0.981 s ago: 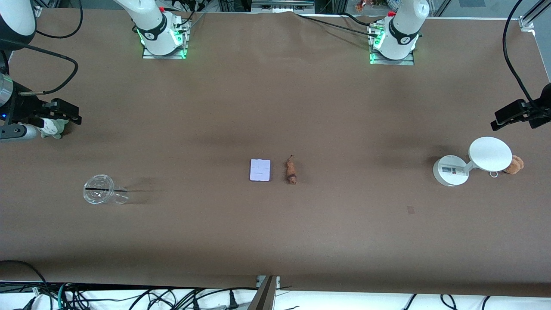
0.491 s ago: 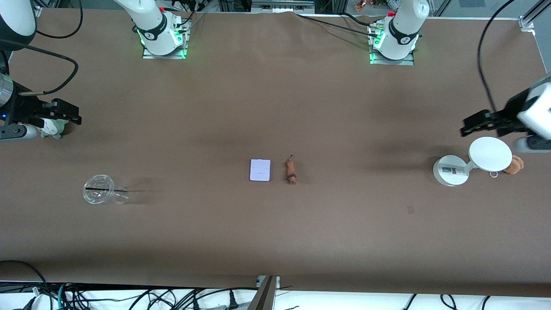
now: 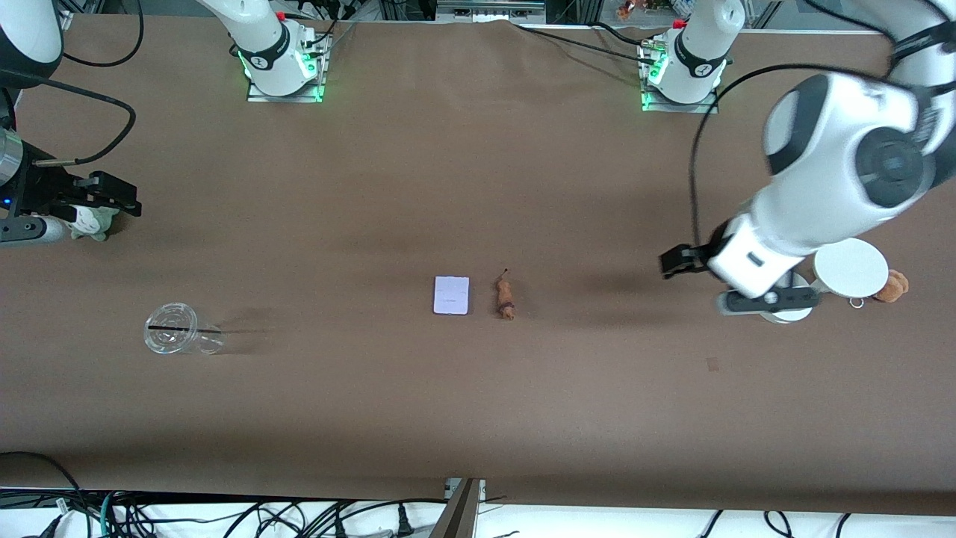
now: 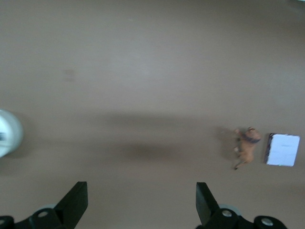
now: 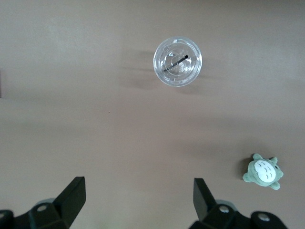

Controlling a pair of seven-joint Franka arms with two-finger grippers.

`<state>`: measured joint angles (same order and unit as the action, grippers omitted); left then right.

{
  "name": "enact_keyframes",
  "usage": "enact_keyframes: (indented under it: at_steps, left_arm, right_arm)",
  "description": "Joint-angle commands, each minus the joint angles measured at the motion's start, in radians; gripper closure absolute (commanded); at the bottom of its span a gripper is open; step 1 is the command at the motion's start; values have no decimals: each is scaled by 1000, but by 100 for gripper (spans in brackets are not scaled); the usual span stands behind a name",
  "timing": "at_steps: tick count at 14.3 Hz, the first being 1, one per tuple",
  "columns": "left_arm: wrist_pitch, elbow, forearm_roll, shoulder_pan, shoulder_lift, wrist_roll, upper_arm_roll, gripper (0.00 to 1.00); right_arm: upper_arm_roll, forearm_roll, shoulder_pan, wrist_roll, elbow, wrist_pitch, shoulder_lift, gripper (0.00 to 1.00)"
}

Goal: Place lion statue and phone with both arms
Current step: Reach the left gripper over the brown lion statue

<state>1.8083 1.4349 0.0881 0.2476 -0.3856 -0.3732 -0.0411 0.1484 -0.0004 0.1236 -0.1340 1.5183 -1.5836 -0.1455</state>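
Note:
The phone (image 3: 451,295), a flat slab with a pale lavender-white face, lies mid-table. Beside it, toward the left arm's end, lies the lion statue (image 3: 506,297), small and orange-brown. Both also show in the left wrist view, lion statue (image 4: 247,145) next to phone (image 4: 282,150). My left gripper (image 3: 676,263) hangs open and empty over bare table between the lion statue and a white stand; its fingers (image 4: 78,193) are spread wide. My right gripper (image 3: 119,196) waits open and empty at the right arm's end of the table, fingers (image 5: 74,191) wide apart over bare cloth.
A white stand with a disc top (image 3: 850,267) stands partly under the left wrist, a tan plush toy (image 3: 892,286) beside it. A clear lidded cup (image 3: 173,329) and a green plush (image 3: 93,220) sit toward the right arm's end. The brown table (image 3: 478,418) spreads wide around them.
The left arm has swung in from the table's end toward the middle, its gripper now past the white stand toward the lion statue. The right arm has not moved.

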Motion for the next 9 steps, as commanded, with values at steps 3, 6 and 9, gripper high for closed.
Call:
enact_keyframes:
  at_steps: [3,6,9]
  left_arm:
    - [150,-33,13,145,-148,-154,15,0]
    - [272,-33,12,209,-231,-281,15,0]
    - [397,-33,-1,312,-326,-429,27,0]
  right_arm:
    - [2,-3,-12,-15,-10,5,-12,0]
    - [3,0,-12,-16,-10,4,-34,0]
    - [-3,-15,8,-7,-10,4,-64,0]
